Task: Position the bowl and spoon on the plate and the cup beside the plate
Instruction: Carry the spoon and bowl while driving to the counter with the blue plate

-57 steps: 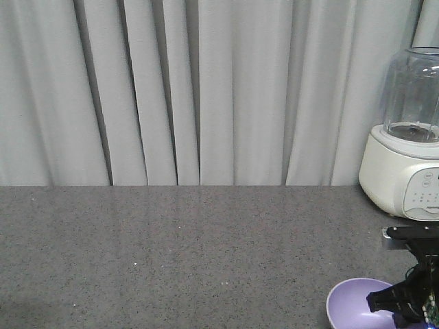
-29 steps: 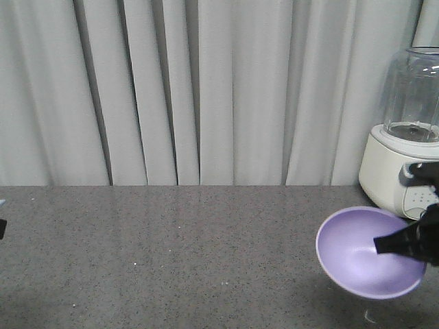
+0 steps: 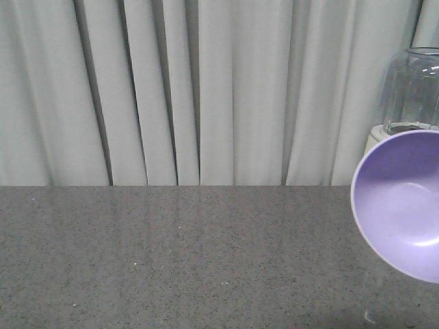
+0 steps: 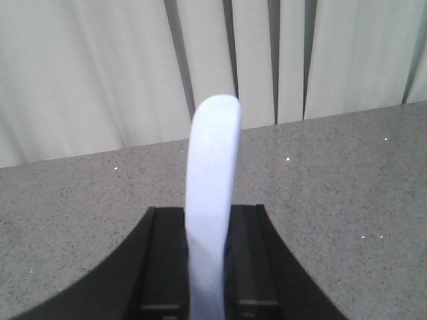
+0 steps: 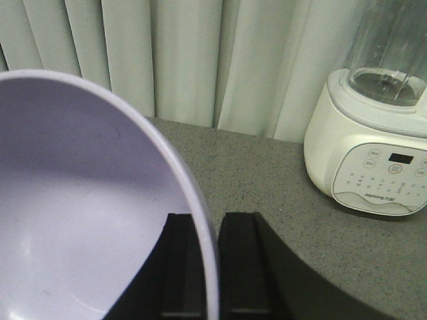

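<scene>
We clamp the bowl by its rim in the right pincer, tilted and off the surface, probably for carrying to the plate. The left pincer is closed around the spoon, handle pointing up. We see no plate or cup. A blender and curtain stand behind.

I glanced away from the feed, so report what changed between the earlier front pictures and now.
The bowl, pinched at its rim by the right gripper, rose from the front view's bottom right corner to hang before the blender, tilting its inside toward the camera. Blender, curtain and counter stayed put. The left gripper grips the spoon.
</scene>
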Controlling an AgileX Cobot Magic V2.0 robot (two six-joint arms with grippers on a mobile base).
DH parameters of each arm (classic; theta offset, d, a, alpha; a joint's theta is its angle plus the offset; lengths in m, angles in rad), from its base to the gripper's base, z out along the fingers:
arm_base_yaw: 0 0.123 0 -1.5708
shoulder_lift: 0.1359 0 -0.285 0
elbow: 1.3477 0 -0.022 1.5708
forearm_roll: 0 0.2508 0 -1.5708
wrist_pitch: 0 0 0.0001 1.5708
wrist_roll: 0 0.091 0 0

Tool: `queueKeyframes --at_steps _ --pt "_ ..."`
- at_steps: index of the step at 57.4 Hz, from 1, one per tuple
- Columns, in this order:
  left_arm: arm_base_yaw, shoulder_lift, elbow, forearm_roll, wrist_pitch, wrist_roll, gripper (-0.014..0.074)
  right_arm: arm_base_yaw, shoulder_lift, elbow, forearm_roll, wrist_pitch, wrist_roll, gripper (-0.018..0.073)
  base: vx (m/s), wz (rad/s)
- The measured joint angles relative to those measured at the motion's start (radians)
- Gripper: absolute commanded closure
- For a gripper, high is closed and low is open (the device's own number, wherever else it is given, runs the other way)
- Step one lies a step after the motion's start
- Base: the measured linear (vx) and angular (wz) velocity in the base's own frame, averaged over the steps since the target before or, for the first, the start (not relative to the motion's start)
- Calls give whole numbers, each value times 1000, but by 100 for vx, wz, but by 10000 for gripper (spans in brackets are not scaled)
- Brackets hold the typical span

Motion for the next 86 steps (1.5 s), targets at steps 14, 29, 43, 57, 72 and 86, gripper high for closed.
queueKeyframes --at_steps 14,29,43,57,72,86 --pt "0 -174 139 0 -49 0 602 0 -86 75 0 -16 -3 569 0 0" --pt "0 -191 142 0 -53 0 602 0 -86 80 0 -20 -3 568 0 0" --pt "0 -191 142 0 -53 0 602 0 -86 80 1 -20 -4 568 0 0" --pt "0 -191 142 0 -53 0 602 0 -86 80 1 -20 -4 568 0 0" --pt "0 -191 142 0 -52 0 602 0 -86 80 1 -20 -4 568 0 0" --pt "0 -191 142 0 -52 0 602 0 -86 80 1 -20 -3 568 -1 2"
